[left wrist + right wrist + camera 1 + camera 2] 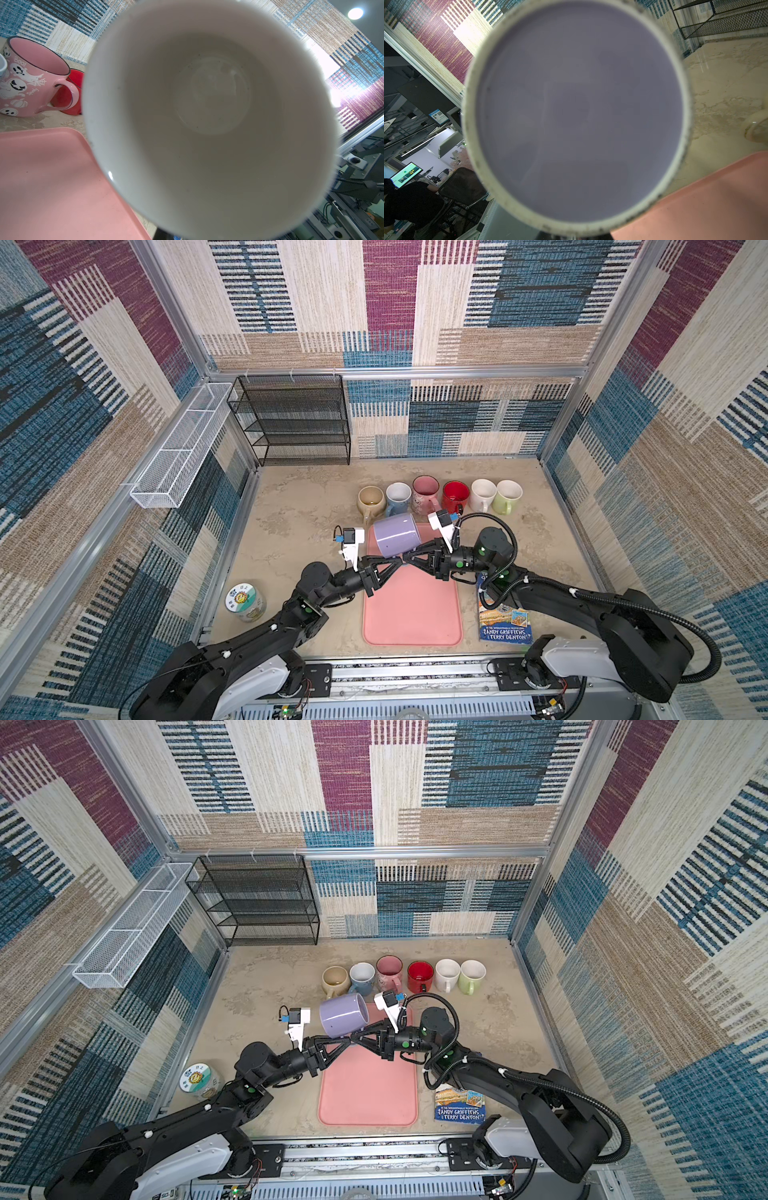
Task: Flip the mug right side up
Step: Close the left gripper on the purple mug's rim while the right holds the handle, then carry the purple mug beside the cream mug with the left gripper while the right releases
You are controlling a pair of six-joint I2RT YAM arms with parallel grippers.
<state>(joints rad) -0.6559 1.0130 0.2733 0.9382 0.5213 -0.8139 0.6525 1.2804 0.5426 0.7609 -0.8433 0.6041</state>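
Arms: the left arm and right arm come up from the bottom edge of both top views and lean in toward the middle.
Left gripper: pinched nearly shut beneath the purple mug, tips at its underside. The mug's body hides the exact hold.
Right gripper: also drawn almost closed, meeting the left one tip to tip under the mug.
Purple mug: centre of frame, held on its side above the far end of the pink tray. Its mouth faces the left arm and its base faces the right.
Row of six mugs: upright on the counter, just above the purple mug in frame.
Lower left: a patterned jar.
Lower right: a book beside the tray, partly under the right arm.
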